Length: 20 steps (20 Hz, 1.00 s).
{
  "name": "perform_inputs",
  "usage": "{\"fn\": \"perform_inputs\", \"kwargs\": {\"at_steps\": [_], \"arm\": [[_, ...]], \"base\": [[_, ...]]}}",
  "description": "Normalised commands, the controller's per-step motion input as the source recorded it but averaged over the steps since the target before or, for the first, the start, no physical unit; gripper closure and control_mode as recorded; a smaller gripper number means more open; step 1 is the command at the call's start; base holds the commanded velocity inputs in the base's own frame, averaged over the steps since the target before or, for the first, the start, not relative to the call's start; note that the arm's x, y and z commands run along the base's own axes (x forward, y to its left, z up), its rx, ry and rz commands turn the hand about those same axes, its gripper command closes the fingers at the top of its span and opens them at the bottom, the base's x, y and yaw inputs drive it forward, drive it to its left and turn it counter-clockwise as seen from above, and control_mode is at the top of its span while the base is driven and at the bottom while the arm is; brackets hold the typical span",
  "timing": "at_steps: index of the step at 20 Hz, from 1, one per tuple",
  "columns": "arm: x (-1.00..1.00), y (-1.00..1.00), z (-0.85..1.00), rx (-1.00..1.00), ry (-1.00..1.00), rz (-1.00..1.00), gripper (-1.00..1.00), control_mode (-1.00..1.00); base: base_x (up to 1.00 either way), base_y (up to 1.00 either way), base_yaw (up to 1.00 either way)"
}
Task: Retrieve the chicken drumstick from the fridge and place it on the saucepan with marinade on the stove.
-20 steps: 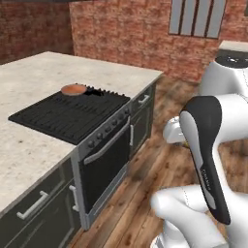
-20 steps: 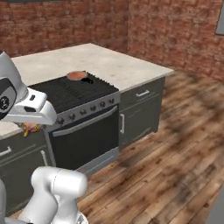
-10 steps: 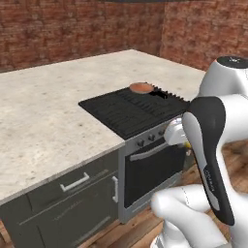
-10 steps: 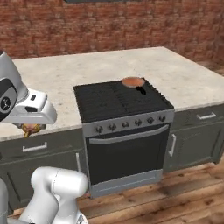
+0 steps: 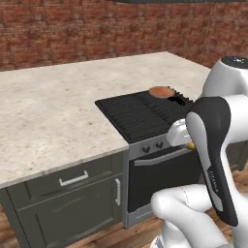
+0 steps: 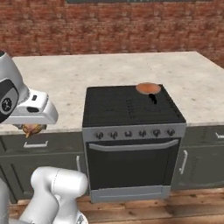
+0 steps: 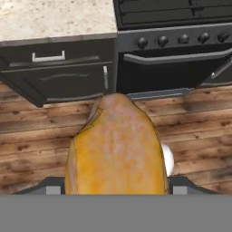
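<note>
The golden-brown chicken drumstick [image 7: 115, 149] sits close up in the hand view, and my gripper [image 7: 115, 186] is shut on it, its fingers mostly hidden behind the meat. From the right base view the chicken drumstick [image 6: 31, 129] peeks out under the white hand, at the counter's front edge left of the stove [image 6: 118, 107]. The saucepan with marinade [image 6: 148, 88] stands on the stove's far right corner, its black handle pointing forward. In the left base view the saucepan [image 5: 162, 91] rests at the back of the stove [image 5: 140, 114]. The fridge is out of view.
A pale stone counter [image 6: 65, 78] runs on both sides of the stove, over dark cabinets [image 7: 68, 72] with silver handles. The oven door [image 6: 131, 164] faces me above a wooden floor [image 7: 36, 136]. A brick wall [image 5: 72, 29] stands behind.
The whole picture has shifted as the base moved: the stove now sits nearly square in front. The drumstick stays in my shut gripper; the saucepan has not moved on the stove.
</note>
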Motion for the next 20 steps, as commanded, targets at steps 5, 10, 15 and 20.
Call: {"fn": "perform_inputs", "kwargs": {"at_steps": [5, 10, 15, 20], "arm": [[0.00, 0.00, 0.00, 0.00, 0.00, 0.00, 1.00, 1.00], [0.00, 0.00, 0.00, 0.00, 0.00, 0.00, 1.00, 1.00], [0.00, 0.00, 0.00, 0.00, 0.00, 0.00, 1.00, 1.00], [0.00, 0.00, 0.00, 0.00, 0.00, 0.00, 1.00, 1.00]], "base": [[0.59, -0.04, 0.10], [0.73, 0.00, 0.00], [0.78, -0.18, 0.09], [0.12, -0.62, 0.43]]}}
